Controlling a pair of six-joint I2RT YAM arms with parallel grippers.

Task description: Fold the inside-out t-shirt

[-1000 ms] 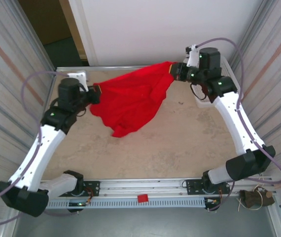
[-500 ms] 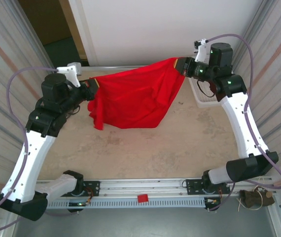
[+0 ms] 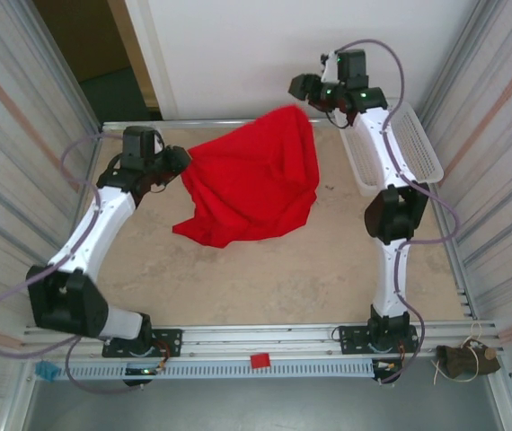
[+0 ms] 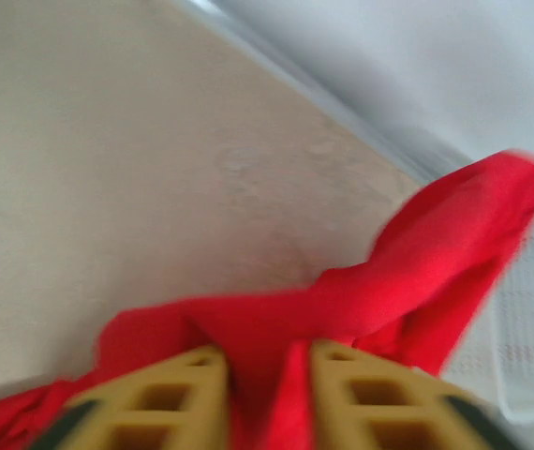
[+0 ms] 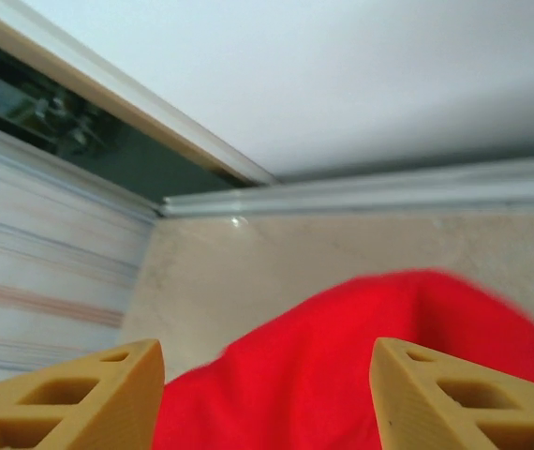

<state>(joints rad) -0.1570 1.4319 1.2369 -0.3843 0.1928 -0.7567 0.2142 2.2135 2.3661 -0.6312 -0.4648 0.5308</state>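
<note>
The inside-out t-shirt (image 3: 251, 184) is falling, spread out, towards the tabletop (image 3: 265, 269), just ahead of the left claw (image 4: 267, 366), which is opening to let go of its left edge. The right claw (image 5: 265, 361), spread wide and holding nothing, hovers just above the far corner. It should close on that corner and the left claw on its edge again, then both should draw the cloth taut before flattening.

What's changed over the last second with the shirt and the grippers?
The right gripper opened, let go of the t-shirt and drew back toward the far wall; the cloth is still dropping towards the table. The left gripper is opening too, releasing its edge. The basket stayed put.
</note>
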